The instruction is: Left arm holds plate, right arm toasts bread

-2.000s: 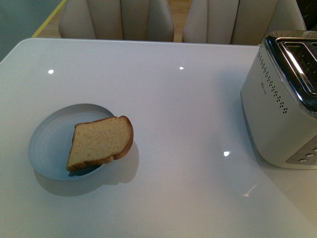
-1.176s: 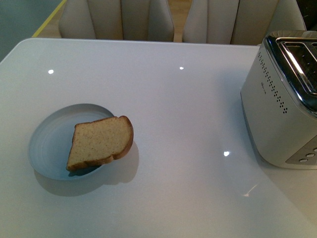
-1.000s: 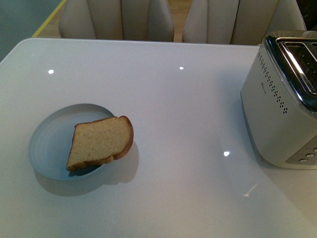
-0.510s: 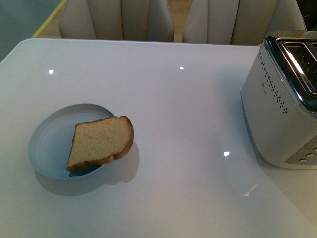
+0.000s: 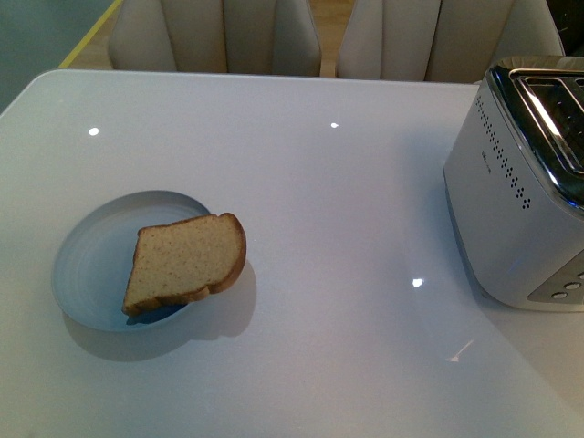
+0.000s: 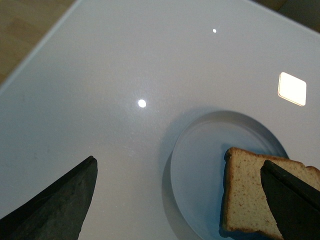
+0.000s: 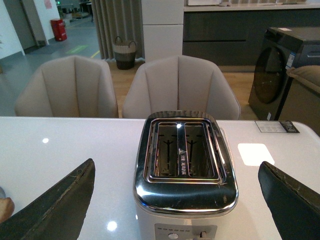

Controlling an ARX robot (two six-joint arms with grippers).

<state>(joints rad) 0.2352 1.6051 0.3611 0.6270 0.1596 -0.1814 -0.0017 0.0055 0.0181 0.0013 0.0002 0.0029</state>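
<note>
We see the bread [image 5: 185, 263] lying on the plate [image 5: 91, 265], one end overhanging its rim — left gripper [image 6: 177, 165] spread wide above it, right gripper [image 7: 176, 165] also wide apart, facing the toaster [image 7: 185, 175].

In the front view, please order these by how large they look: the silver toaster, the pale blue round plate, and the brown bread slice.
1. Silver metal two-slot toaster, largest even though the picture edge cuts it off.
2. Round pale blue plate.
3. Light brown bread slice, smallest, overhanging the plate's rim.
</note>
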